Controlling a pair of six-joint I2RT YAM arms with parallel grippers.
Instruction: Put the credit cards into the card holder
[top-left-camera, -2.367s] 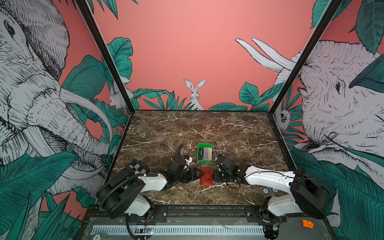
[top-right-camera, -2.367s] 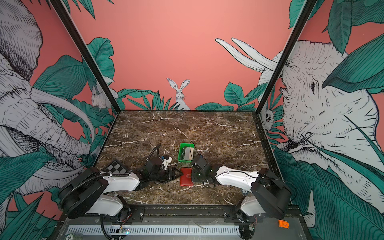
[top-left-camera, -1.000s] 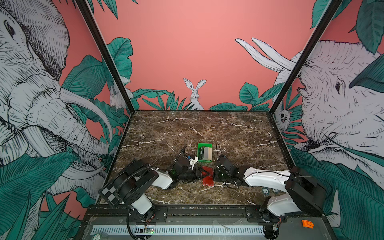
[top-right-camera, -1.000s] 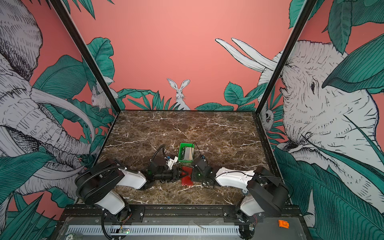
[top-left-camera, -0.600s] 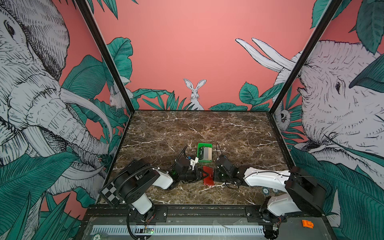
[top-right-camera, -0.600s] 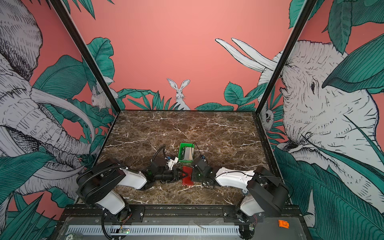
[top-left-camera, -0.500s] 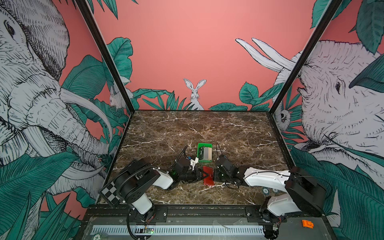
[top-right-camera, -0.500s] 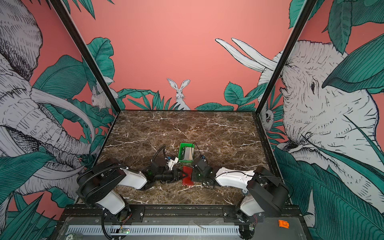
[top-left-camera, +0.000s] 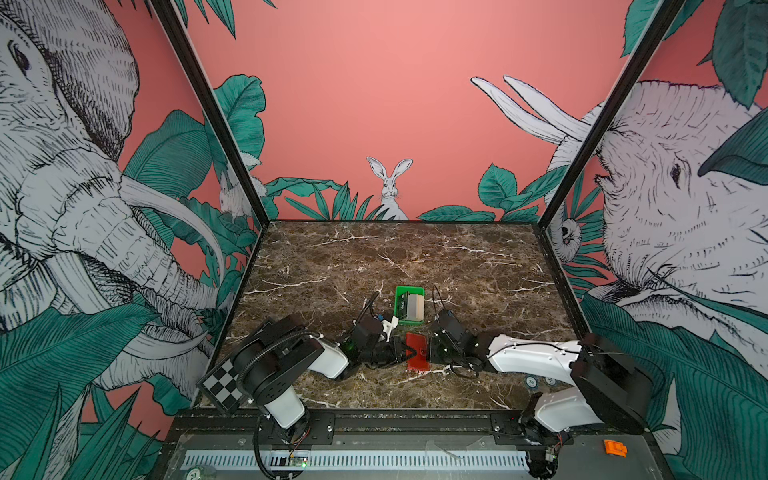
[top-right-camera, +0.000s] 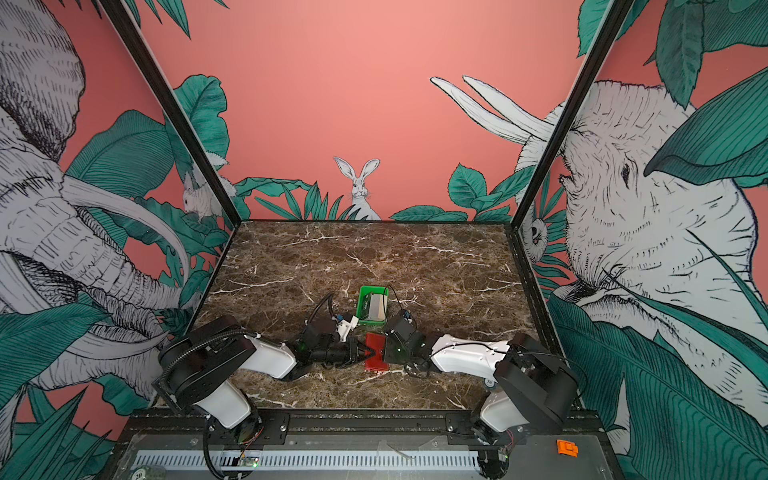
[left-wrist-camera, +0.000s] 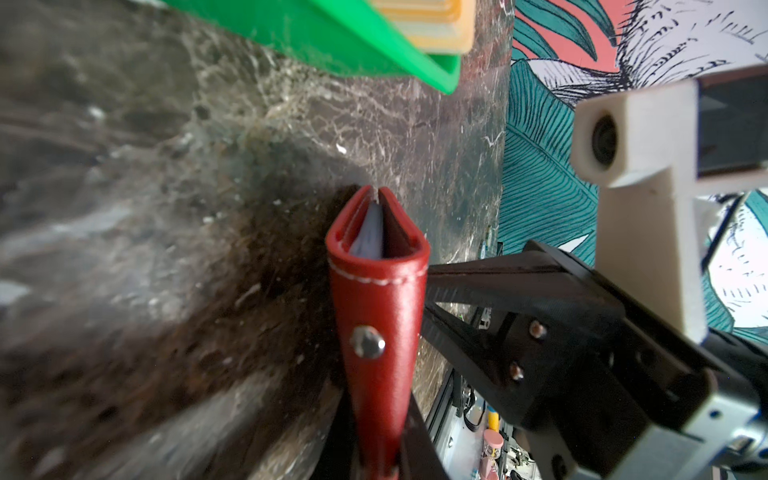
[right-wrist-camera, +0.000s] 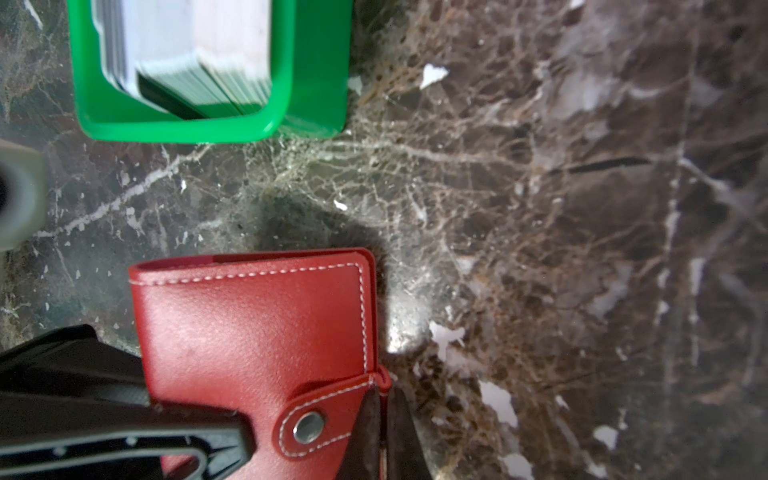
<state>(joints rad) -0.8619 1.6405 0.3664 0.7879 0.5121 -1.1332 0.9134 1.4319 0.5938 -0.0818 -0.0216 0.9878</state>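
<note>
The card holder (top-left-camera: 417, 352), clamped from both sides.
It is pinched by the left gripper (top-left-camera: 405, 353) and right gripper (top-left-camera: 428, 352), its long axis aimed at the green tray (top-left-camera: 409, 289) just beyond.

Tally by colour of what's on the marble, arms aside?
Red: 1 card holder
Green: 1 tray
Beige and dark: 1 card stack in the tray; single cards can't be counted
Total: 3
</note>
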